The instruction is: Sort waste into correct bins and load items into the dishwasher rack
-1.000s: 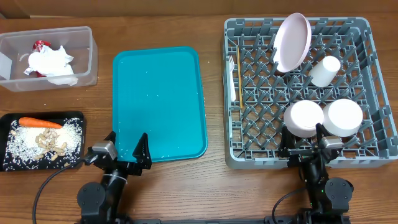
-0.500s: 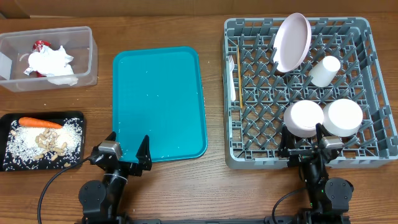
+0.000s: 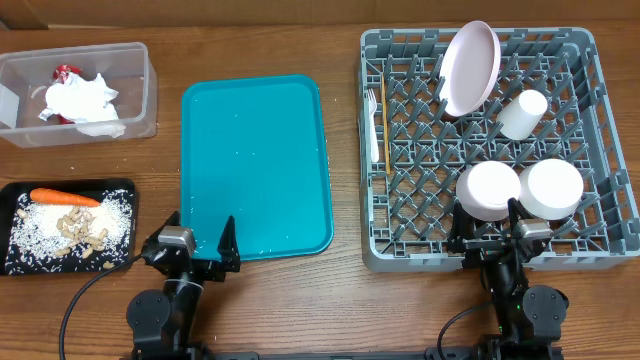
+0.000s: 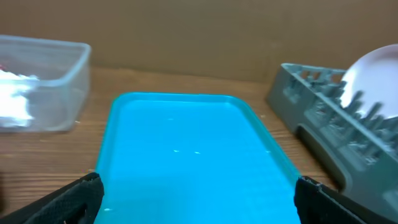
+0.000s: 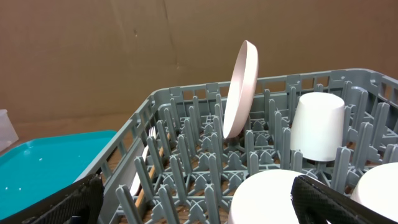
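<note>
While both tools stand with their fingers spread wide and grip nothing, the waste and the dishes all lie in containers on the wooden desk (image 3: 340, 300). The left tool (image 3: 205, 222) hovers at the near edge of the flat teal tray (image 3: 255, 150), whose surface carries only a few pale specks. The right tool (image 3: 487, 212) hovers at the near wall of the grey rack (image 3: 400, 40), just in front of the two bowls. At the far left, the clear tub (image 3: 140, 60) holds the crumpled white napkin (image 3: 85, 100) with the red-and-white wrapper (image 3: 66, 72) beside it toward the far wall. Nearer, the black tray (image 3: 70, 186) holds the carrot (image 3: 62, 197) along its far side, white rice (image 3: 35, 225) spread across the floor, and beige scraps (image 3: 80, 232) in the middle of the rice. Inside the rack, the pink plate (image 3: 470, 68) stands on edge between pegs at the far side, leaning slightly. The white cup (image 3: 523, 114) sits to its right. One bowl (image 3: 487, 190) and the other bowl (image 3: 555, 187) sit side by side, touching, at the near right. The white fork (image 3: 372, 125) and the wooden stick (image 3: 384, 125) lie parallel along the rack's left wall, with the fork nearer the wall.
</note>
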`<action>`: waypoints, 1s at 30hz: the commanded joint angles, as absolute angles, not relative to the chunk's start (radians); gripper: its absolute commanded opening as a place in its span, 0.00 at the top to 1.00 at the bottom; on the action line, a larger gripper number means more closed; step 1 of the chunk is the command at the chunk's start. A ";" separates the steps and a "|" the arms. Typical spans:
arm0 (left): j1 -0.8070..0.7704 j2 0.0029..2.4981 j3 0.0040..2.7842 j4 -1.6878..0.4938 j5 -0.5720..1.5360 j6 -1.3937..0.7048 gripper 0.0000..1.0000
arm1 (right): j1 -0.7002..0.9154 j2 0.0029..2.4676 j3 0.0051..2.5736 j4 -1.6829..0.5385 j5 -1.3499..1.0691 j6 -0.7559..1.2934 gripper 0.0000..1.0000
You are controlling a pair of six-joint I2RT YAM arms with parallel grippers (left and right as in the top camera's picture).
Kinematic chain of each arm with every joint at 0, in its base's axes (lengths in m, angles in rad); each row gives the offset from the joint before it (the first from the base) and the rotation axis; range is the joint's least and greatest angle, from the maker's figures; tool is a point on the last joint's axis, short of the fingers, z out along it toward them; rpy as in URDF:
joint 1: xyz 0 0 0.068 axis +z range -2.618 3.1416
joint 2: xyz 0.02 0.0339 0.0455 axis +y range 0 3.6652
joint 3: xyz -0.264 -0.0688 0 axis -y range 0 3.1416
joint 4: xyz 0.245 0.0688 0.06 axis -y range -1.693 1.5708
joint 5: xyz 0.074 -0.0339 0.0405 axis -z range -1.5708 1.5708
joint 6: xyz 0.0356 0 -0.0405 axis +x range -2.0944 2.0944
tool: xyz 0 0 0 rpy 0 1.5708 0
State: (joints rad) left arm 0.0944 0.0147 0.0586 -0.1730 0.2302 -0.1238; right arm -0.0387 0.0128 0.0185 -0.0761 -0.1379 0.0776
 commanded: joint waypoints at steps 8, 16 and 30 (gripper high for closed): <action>0.105 0.003 0.053 -0.182 0.116 0.031 0.00 | -0.043 0.003 0.008 -0.073 -0.128 0.071 0.00; 0.105 0.004 0.053 -0.180 0.116 0.031 0.00 | -0.043 0.003 0.008 -0.073 -0.128 0.071 0.00; 0.105 0.004 0.053 -0.180 0.116 0.031 0.00 | -0.043 0.003 0.008 -0.073 -0.128 0.071 0.00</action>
